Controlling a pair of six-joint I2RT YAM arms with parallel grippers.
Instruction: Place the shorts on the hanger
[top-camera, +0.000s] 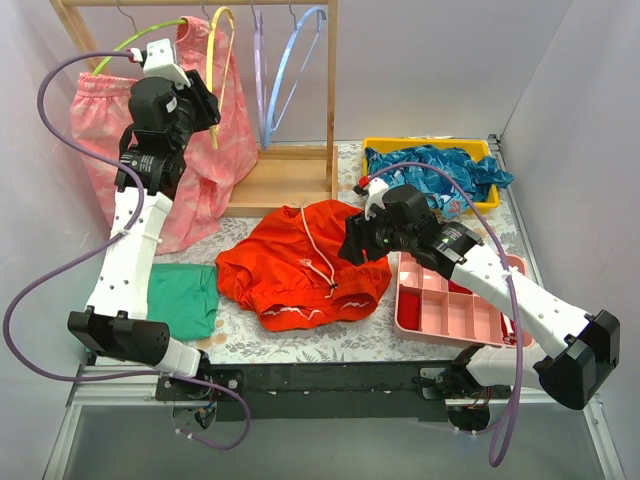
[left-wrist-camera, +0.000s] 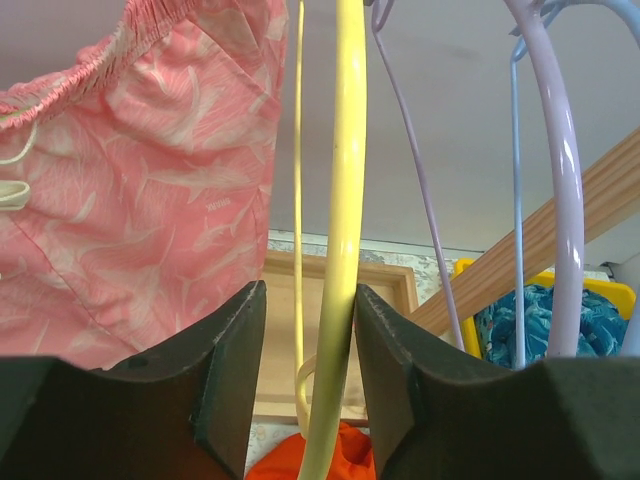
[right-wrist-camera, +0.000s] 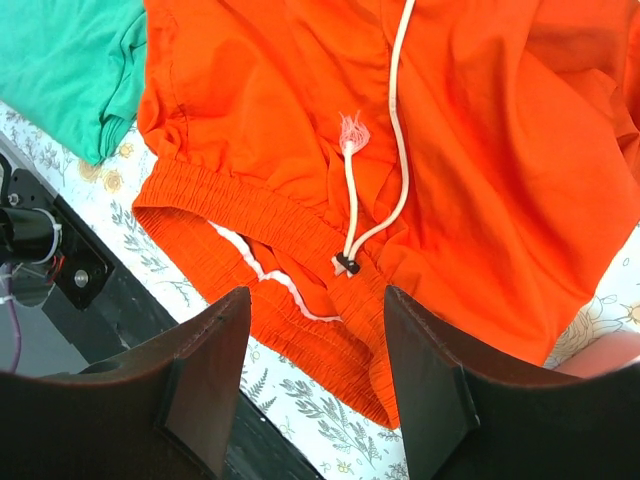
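On the left, pink patterned shorts (top-camera: 90, 115) hang from a wooden clothes rack (top-camera: 333, 90). Beside them, the left gripper (left-wrist-camera: 307, 292) has its fingers parted around the thin yellow arc-shaped hanger (left-wrist-camera: 348, 150), not clamped on it. In the middle of the table, the bright red-orange fabric shorts (top-camera: 290, 265) with a white drawstring lie crumpled. Further right, the right gripper (right-wrist-camera: 318, 300) hovers partly open above their waistband, holding nothing.

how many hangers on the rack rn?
4, left to right in the top view: green hanger carrying pink shorts, yellow hanger inside the open left gripper, lilac hanger, pale blue hanger. Pink shorts could hide another.
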